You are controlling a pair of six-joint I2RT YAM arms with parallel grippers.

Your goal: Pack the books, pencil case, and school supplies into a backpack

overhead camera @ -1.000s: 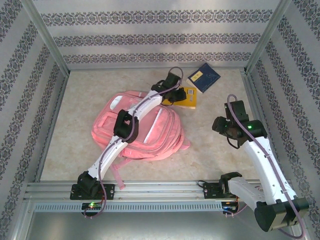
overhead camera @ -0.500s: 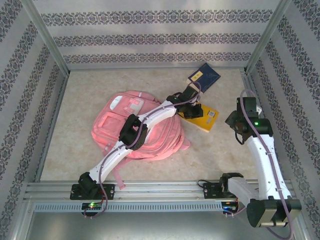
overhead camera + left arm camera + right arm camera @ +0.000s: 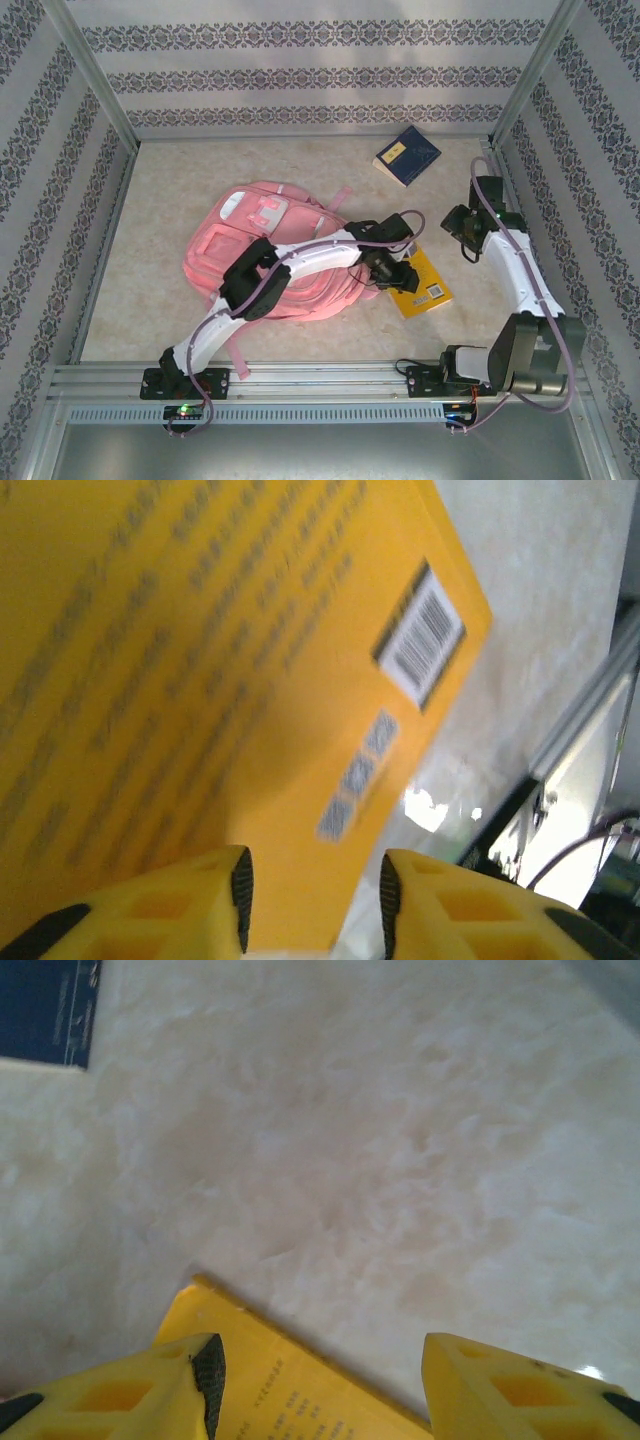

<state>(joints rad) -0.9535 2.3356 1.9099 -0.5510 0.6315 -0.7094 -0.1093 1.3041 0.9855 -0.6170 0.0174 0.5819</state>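
Left gripper [image 3: 312, 885]: jaws part-open, poised over lower edge of yellow-orange book [image 3: 200, 680]; cover visible in gap; contact not discernible.
Yellow-orange book: flat on table [image 3: 180, 190], right of centre in top frame, barcode side up, just beside right edge of backpack [image 3: 270, 240].
Right gripper [image 3: 320, 1360]: jaws wide, nothing held, above book's corner.
Navy book [image 3: 407, 155]: upper right, well apart.
Backpack: centre-left, lying flat.

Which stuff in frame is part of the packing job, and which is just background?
Job: pink backpack, yellow book, navy book.
Not the job: table, patterned walls, metal rail.
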